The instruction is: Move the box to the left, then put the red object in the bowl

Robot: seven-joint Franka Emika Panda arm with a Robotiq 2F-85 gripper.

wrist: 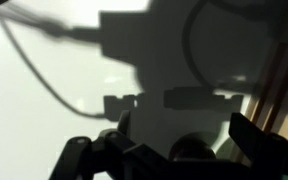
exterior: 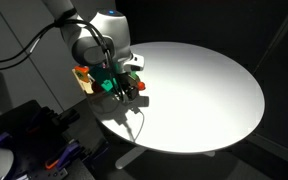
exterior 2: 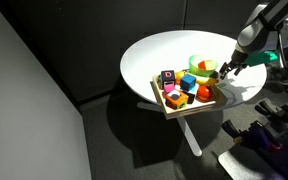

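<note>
The light-brown wooden box (exterior 2: pixel 171 108) sits at the table's edge, filled with several coloured toy pieces. One of them is a red piece (exterior 2: pixel 204 96) at the end nearest the arm. The green bowl (exterior 2: pixel 201 66) stands just behind the box on the table. My gripper (exterior 2: pixel 228 69) hangs low beside the bowl and the box's near end, with its fingers apart and nothing between them. In an exterior view the arm hides most of the box (exterior: pixel 82 80), and my gripper (exterior: pixel 126 90) points down at the table. The wrist view shows my open gripper (wrist: pixel 184 150) over the shadowed tabletop, with the box's wooden side (wrist: pixel 284 90) at the right.
The round white table (exterior: pixel 204 90) stands on a pedestal in a dark room. Black equipment with cables (exterior: pixel 29 140) stands beside the table near the robot base.
</note>
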